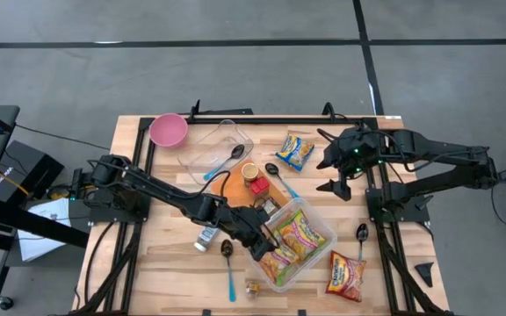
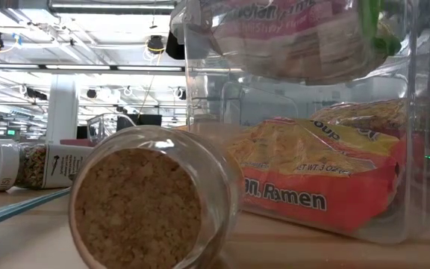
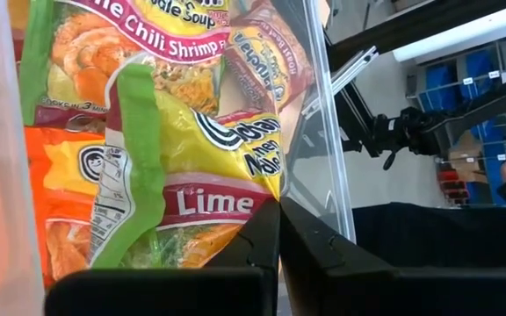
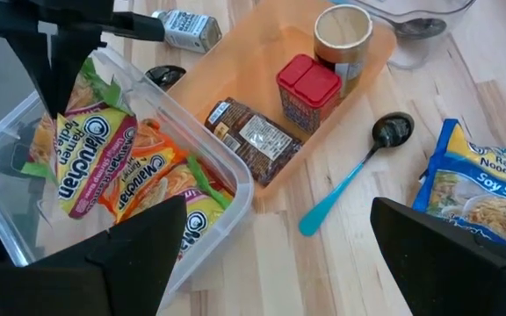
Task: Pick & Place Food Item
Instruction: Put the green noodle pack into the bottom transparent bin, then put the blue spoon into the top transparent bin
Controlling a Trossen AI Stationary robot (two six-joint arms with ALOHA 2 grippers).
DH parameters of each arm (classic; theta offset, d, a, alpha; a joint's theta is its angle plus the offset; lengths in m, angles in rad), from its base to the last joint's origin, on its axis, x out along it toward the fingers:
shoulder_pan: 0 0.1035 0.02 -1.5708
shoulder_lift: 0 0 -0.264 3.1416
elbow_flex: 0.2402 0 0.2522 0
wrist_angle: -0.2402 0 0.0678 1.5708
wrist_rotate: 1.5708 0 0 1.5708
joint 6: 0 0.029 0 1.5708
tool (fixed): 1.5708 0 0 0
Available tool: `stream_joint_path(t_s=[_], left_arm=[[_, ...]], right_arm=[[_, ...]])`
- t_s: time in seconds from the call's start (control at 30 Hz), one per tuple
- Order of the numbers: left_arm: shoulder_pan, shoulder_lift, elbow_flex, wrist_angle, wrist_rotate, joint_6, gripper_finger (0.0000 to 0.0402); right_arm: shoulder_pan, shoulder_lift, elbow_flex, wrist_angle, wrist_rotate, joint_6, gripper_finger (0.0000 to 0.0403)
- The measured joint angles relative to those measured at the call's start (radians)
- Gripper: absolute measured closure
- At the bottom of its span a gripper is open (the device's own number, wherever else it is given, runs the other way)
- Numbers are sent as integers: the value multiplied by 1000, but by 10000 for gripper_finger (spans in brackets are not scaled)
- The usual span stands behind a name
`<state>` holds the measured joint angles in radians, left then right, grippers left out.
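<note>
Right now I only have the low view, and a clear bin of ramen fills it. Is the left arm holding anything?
Observer: Yes. The left gripper is shut on a lime ramen packet, which hangs over the packets in the clear bin.
Operator: Right arm?
Observer: The right gripper hovers over the table's right side, fingers open, holding nothing.
Operator: Any ramen outside the bin?
Observer: Two. A soy sauce packet lies between the orange tray and the right gripper, and a red packet lies beside the bin.
</note>
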<state>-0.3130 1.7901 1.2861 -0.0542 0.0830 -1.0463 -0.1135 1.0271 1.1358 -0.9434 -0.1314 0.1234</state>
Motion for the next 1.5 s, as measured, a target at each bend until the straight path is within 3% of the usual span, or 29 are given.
stream_joint_path(t_s=[0.47, 0.87, 1.07, 1.5], left_arm=[[-5, 0, 0, -36, -2, 2, 392], [-3, -44, -1, -35, -26, 30, 279], [5, -119, -1, -45, -52, 21, 261], [-101, -280, -1, -491, -23, 125, 273]], right_arm=[[0, 0, 0, 1, 1, 0, 46], [0, 0, 0, 1, 0, 0, 46], [0, 0, 0, 2, 0, 0, 46], [0, 0, 0, 16, 0, 7, 46]])
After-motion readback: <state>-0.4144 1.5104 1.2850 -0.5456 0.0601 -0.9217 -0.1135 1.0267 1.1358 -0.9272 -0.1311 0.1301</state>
